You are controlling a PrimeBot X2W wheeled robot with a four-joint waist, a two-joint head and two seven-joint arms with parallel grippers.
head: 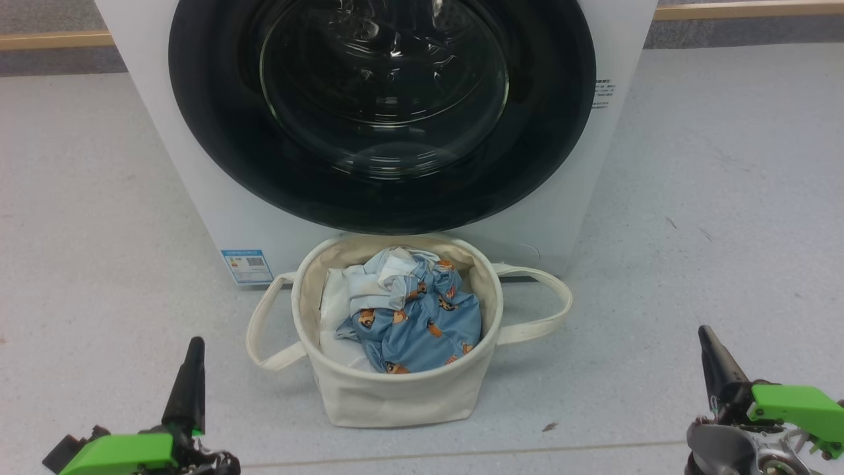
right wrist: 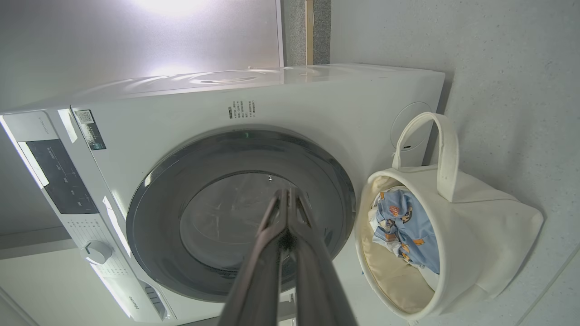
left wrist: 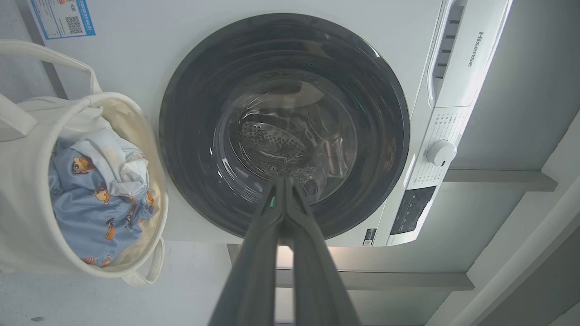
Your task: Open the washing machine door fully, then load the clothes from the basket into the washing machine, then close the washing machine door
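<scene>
The white washing machine [head: 198, 178] stands ahead with its round black-rimmed glass door [head: 382, 112] closed flat against the front. On the floor right before it sits the cream canvas basket [head: 395, 396], holding light blue bear-print clothes [head: 422, 316]. My left gripper [head: 194, 343] is low at the left, shut and empty, fingers together. At the lower right, my right gripper [head: 704, 333] is shut and empty too. Both are well short of the basket. The left wrist view shows the door [left wrist: 285, 127], the basket [left wrist: 27, 235] and clothes [left wrist: 95, 199]; the right wrist view shows the door [right wrist: 240, 213], basket [right wrist: 476, 244] and clothes [right wrist: 408, 231].
Grey floor [head: 725, 198] spreads on both sides of the machine and basket. The basket's two loop handles [head: 547, 310] stick out sideways. A blue label sticker [head: 247, 266] is on the machine's lower left front. A wooden skirting strip [head: 745, 10] runs along the back wall.
</scene>
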